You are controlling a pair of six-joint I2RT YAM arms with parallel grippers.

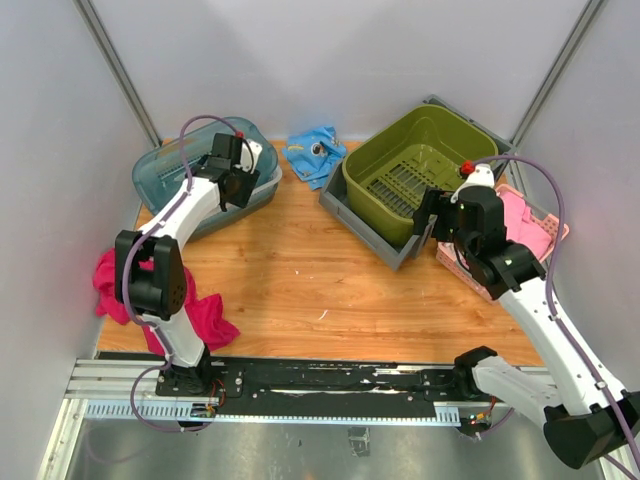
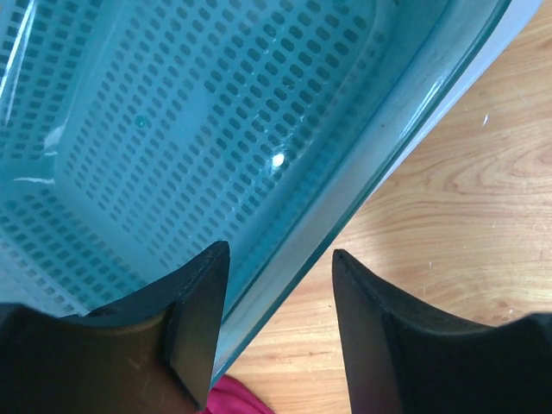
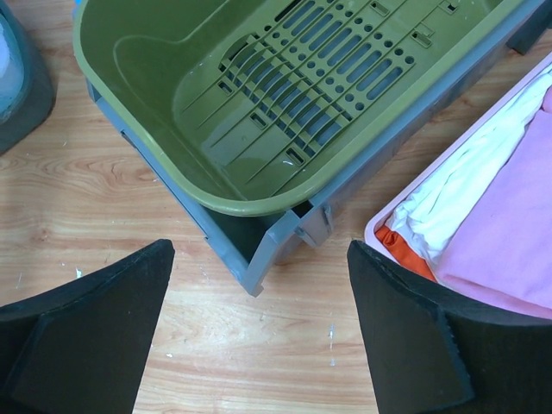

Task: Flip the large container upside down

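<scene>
Toward the far right of the wooden worktop (image 1: 300, 290), the large olive-green plastic tub (image 1: 415, 165) is sitting upright, mouth up, nested crookedly in a grey plastic tray (image 1: 395, 250). I am judging it the larger of the two containers, so the flip is not yet begun. The right claw (image 3: 259, 250) is hovering spread wide above the tub's near corner, gripping nothing. At the far left, the left claw (image 2: 280, 254) is hanging with fingers parted astride the rim of a translucent teal plastic basket (image 1: 165, 175), also upright; whether they are touching it I cannot tell. Taking a rim, lifting and rolling over are all waiting to be done. The tub is looking rigid and glossy, with rounded corners, a rolled lip and a slotted floor. The teal basket is showing a fine grid of small oblong holes.
</scene>
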